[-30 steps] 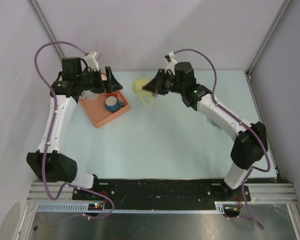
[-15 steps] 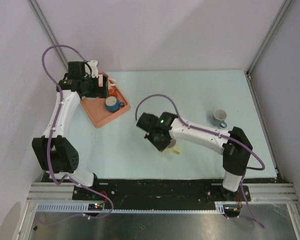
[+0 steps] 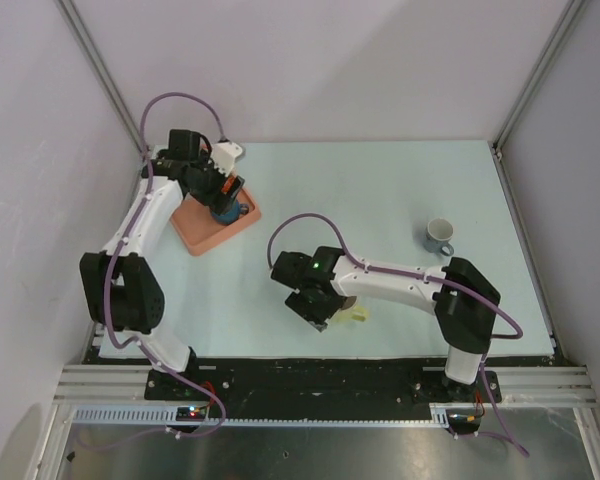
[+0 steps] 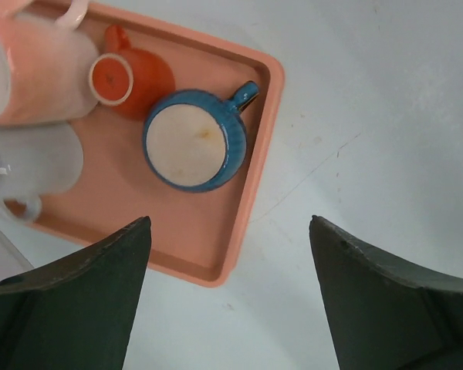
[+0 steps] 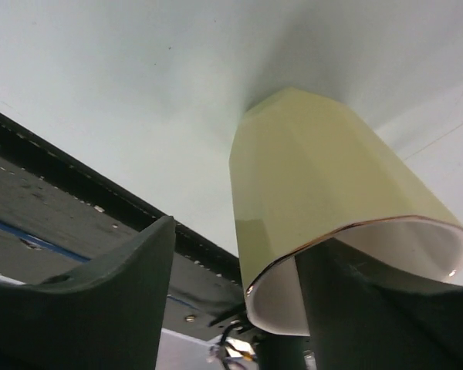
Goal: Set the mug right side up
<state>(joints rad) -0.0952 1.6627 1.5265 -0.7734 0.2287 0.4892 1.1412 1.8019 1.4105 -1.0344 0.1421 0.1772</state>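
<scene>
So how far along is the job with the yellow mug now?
Mostly done, it seems: the yellow mug stands base down on the table, mouth up. In hand: the right gripper straddles its wall, jaws open, one finger inside. Remaining: pull that arm away. The left gripper hangs open over the tray.

The top external view looks steeply down from above and behind the arm bases, far enough off to take in the whole table point(image 3: 380, 200), near edge at the bottom. The left wrist view looks down from close over the far-left corner, onto the pink tray point(image 4: 258, 139), which also shows in the top view. The right wrist view sits low and very close to the yellow mug point(image 5: 316, 169), facing the table's near edge and the black base plate point(image 5: 62, 208), both shared with the top view.
</scene>
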